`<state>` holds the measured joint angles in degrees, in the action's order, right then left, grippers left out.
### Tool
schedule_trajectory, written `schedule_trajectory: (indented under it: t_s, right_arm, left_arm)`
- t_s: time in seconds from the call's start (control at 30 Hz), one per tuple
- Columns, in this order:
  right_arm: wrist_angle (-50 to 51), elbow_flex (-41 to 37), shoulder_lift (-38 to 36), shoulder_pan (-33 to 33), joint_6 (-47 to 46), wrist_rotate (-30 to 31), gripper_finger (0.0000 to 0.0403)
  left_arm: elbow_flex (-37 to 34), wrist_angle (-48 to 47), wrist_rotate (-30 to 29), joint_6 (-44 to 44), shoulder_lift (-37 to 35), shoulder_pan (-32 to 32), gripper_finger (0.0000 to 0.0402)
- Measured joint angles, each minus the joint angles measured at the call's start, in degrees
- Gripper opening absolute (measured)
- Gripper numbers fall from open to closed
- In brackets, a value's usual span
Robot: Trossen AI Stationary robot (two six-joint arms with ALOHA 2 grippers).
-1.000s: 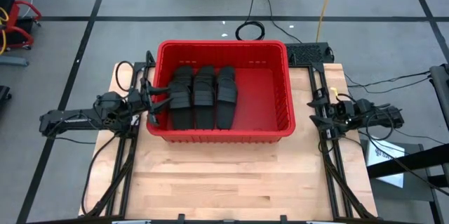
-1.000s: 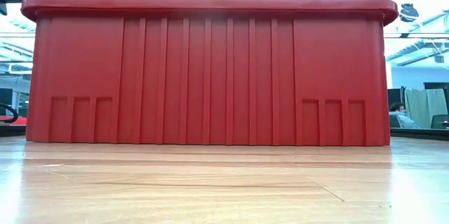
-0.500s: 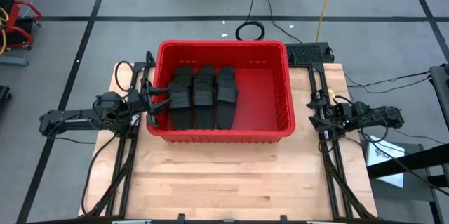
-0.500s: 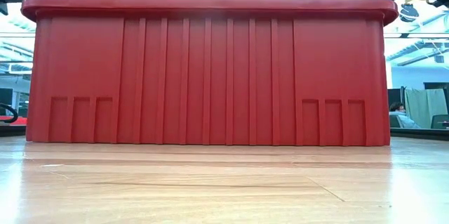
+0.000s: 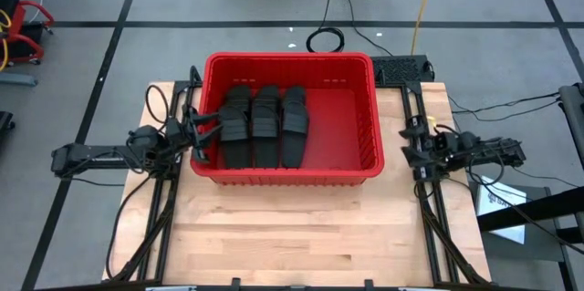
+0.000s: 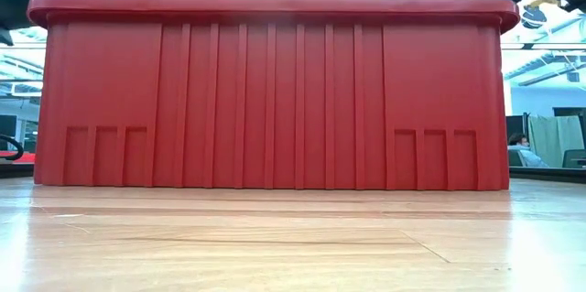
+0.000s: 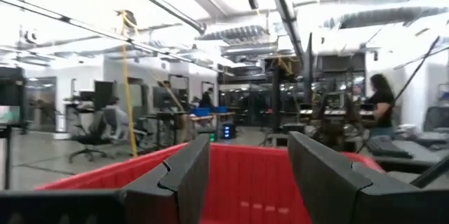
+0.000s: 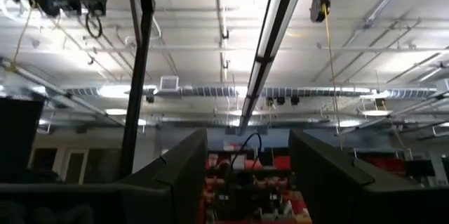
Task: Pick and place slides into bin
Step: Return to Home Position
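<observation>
The red bin stands at the far middle of the wooden table; in the low view its ribbed near wall fills the picture. Black slides lie side by side in three rows on the floor of its left half. My left gripper hovers open at the bin's left rim, fingers pointing over the bin and slightly upward. My right gripper is open to the right of the bin, clear of it, tipped up toward the ceiling.
The bin's right half holds no slides. Bare wood stretches between the bin and the table's near edge. Black arm frames and cables run along both table sides. A person stands in the room beyond.
Both arms have sunk a little where they are. My left gripper has tipped its fingers upward at the bin's left rim. The slides and the bin have not moved.
</observation>
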<state>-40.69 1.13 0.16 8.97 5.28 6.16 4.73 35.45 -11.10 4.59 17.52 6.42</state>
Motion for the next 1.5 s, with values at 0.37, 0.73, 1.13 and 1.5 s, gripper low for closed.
schedule_trajectory:
  t_s: [0.37,0.73,1.13,1.5]
  right_arm:
    - [5.15,-0.07,0.00,0.00,-1.05,2.90,0.0194]
    - [10.39,-0.11,0.00,0.00,-1.28,4.63,0.0194]
    - [24.30,-0.13,0.00,0.00,1.33,8.16,0.0194]
    - [29.30,-0.13,-0.09,0.02,0.06,13.27,0.0194]
  left_arm:
    - [-3.88,2.72,-0.94,0.62,0.04,0.00,0.0200]
    - [-4.13,2.39,0.90,2.50,0.02,0.00,0.0200]
    - [-4.11,2.16,0.81,2.84,0.02,0.00,0.0200]
    - [-4.08,2.07,0.57,2.79,0.02,0.00,0.0200]
